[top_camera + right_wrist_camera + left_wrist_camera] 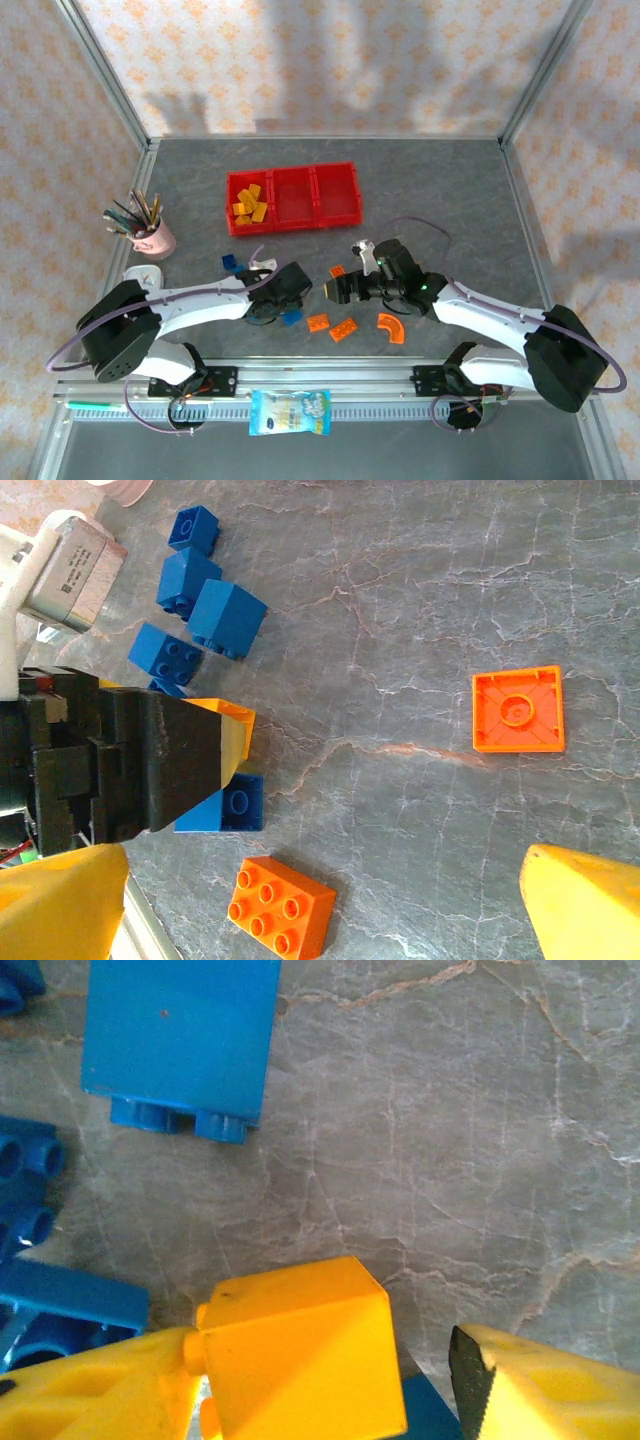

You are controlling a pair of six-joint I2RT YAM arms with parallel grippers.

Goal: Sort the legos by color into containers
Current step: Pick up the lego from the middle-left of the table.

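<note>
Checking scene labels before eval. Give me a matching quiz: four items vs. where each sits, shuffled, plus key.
Items:
1. pen cup
2. snack packet
3. orange arc
4. yellow brick pile

Places:
A. left bin of the red tray
B. on the near rail, about midway
C. on the table, left of the tray
D. on the table, rightmost of the orange pieces

Pairs: 1-C, 2-B, 3-D, 4-A

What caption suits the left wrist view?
Yellow brick inside the open left gripper, blue bricks beside it on the grey table.
</note>
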